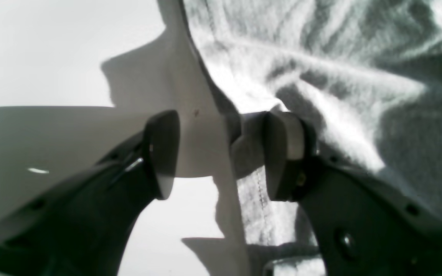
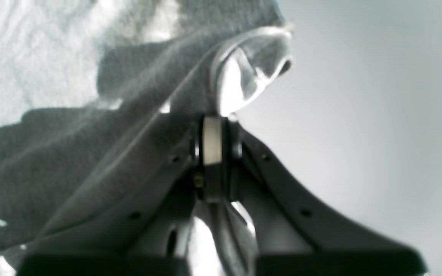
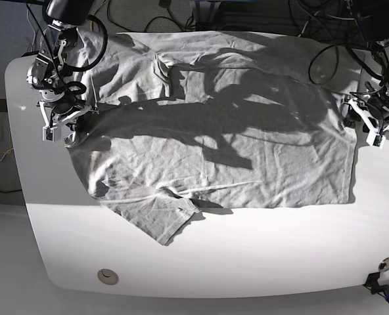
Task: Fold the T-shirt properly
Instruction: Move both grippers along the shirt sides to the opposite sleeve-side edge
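The near part of the white desk is bare except for a small round fitting near each front corner and a red mark at its right edge in the base view. Beyond it, the grey T-shirt lies spread across the middle and far part of the desk, wrinkled, with one short sleeve pointing toward the near edge and dark arm shadows across the fabric.

At the base view's right edge of the garment stands the left pincer. Its jaws are partly open. In the left wrist view, one finger sits over bare desk surface and the other on the fabric, with the stitched hem running between them; no fabric is clamped.

At the base view's left edge stands the right pincer. Its jaws are pressed together. In the right wrist view, a fold of the T-shirt edge curls just beyond the fingertips and the cloth drapes away from them, gripped at that edge.

Cables lie behind the far edge of the desk.
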Controlling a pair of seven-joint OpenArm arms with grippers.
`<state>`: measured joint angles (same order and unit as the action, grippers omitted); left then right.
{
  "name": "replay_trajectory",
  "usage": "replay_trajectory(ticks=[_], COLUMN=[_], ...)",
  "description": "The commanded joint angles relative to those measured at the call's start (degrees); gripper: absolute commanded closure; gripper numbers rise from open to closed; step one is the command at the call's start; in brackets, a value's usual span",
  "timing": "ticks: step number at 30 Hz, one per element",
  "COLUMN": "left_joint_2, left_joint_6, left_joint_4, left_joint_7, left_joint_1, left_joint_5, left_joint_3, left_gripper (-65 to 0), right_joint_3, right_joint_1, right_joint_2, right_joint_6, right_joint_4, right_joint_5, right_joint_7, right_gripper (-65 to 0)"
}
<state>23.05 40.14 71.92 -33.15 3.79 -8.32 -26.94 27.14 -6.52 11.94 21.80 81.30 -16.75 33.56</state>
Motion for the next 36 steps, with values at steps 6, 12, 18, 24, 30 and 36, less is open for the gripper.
replay_trajectory(ticks=[6,12,18,24,30,36], left_joint_2=[0.64,0.91,2.05,1.87,1.87,1.79], left_joint_6=[-0.14,-0.14,-0.14,-0.14,-0.14,-0.14], left_joint_4=[0.48,0.74,1.62,4.96,5.05,4.61], left_joint_7=[-0.57,-0.57,-0.48,-0.74,-0.66,-0.48], left_joint_1=[-2.25,-1.64,-1.73,-2.08,-4.36,-9.2], left_joint_5=[5.11,5.11,4.76,4.76,4.76,5.02], left_joint_3=[-0.27,-0.53,-0.71,-2.29,-2.29,-2.29], left_gripper=[-32.9,-32.9,-32.9,-33.0,-33.0,-33.0], right_joint_3=[0.07,0.07,0.25,0.43,0.43,0.16], right_joint_1=[0.85,0.59,0.5,0.77,2.0,8.06], right_joint_2=[1.55,1.64,1.55,1.55,1.64,3.13], right_joint_6=[-0.31,-0.31,-0.31,-0.31,-0.31,-0.31], right_joint_4=[-1.96,-1.96,1.56,5.25,5.34,4.55], right_joint_5=[1.5,1.5,1.41,1.41,1.41,1.41], right_joint_7=[2.35,2.35,2.35,2.35,2.26,2.26], right_gripper=[0.0,0.0,0.0,-33.2,-35.5,-35.8])
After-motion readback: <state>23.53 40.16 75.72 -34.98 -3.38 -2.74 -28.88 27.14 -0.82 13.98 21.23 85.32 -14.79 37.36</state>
